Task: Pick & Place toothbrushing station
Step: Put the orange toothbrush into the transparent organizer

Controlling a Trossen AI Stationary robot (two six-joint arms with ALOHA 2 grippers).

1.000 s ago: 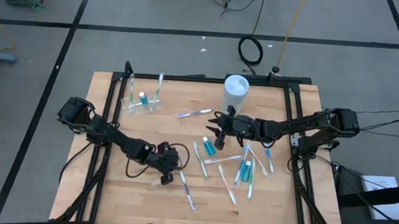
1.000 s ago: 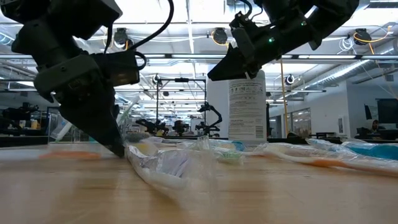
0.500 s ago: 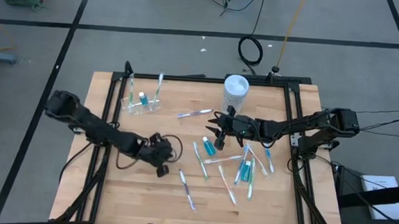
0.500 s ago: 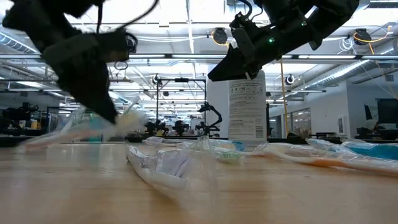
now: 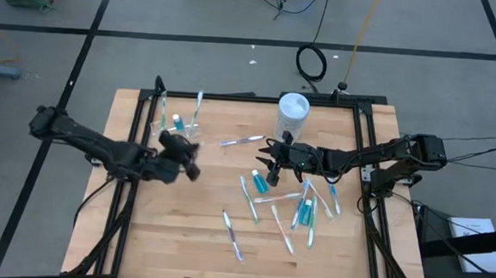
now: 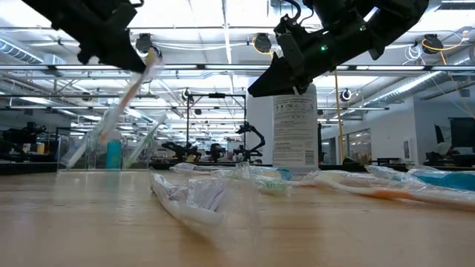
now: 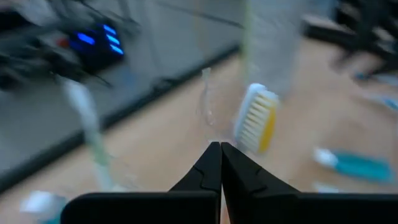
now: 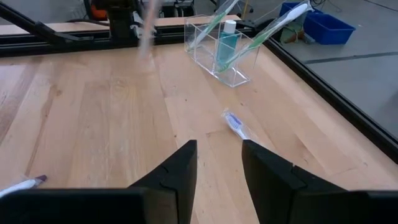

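Left gripper (image 5: pixel 188 159) clenched on a wrapped toothbrush (image 7: pixel 255 119), lifted beside the clear holder (image 5: pixel 178 129) — prob. for dropping in (right gripper (image 5: pixel 268 162) hovers, fingers apart, empty).

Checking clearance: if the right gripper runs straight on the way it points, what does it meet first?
Probably the wrapped toothbrush on the table ahead of the right gripper; past it, the clear holder. Depth is unclear, so it might pass above.

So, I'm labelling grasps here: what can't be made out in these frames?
- Left gripper, high view: too small to show its toothbrush.
- Toothbrush handle, left wrist view: motion-blurred.
- Clear holder, low view: contents smeared behind the blurred brush.
- Right gripper: hangs apart, nothing visibly between its fingers.
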